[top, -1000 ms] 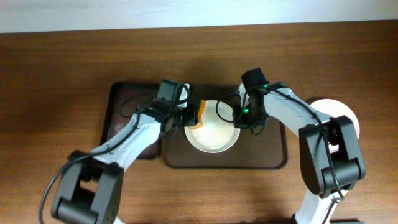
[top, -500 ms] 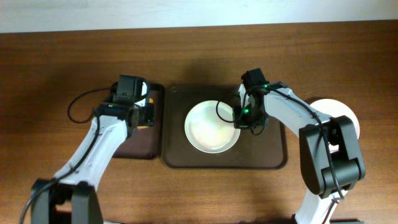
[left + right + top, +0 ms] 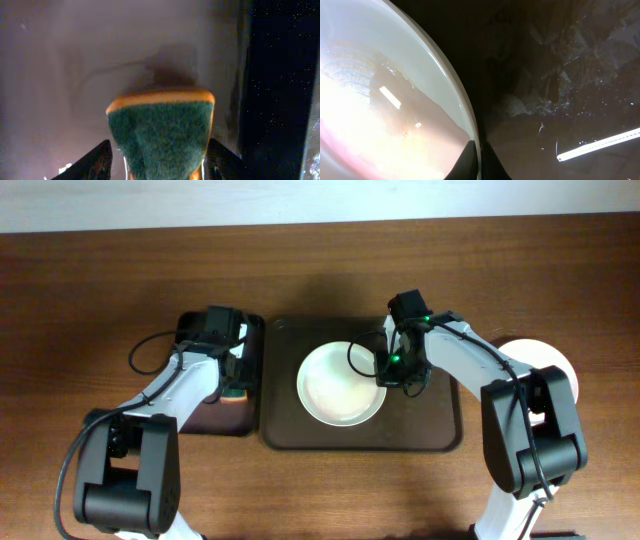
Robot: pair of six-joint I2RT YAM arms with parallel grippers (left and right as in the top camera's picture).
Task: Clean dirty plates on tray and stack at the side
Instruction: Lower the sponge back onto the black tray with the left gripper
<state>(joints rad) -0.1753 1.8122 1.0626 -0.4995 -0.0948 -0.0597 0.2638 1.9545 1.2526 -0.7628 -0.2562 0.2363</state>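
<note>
A white plate [image 3: 338, 385] lies on the dark brown tray [image 3: 430, 432], its centre pale and shiny. My right gripper [image 3: 385, 372] is shut on this plate's right rim; in the right wrist view the two fingers [image 3: 468, 161] pinch the thin rim [image 3: 455, 95] from both sides. More white plates [image 3: 548, 356] sit off the tray at the right, partly hidden by the right arm. My left gripper [image 3: 233, 383] is over the small tray [image 3: 200, 416], open. The green-and-orange sponge [image 3: 161, 127] rests between its fingers [image 3: 94, 162], with a narrow gap on each side.
The small black-rimmed tray [image 3: 60, 75] lies directly left of the brown tray, their rims almost touching. Cables loop off both arms over the trays. Bare wooden table [image 3: 90, 290] surrounds everything.
My left arm carried the sponge from the plate leftward to the small tray and opened its jaws around it. The right gripper and plate have not moved.
</note>
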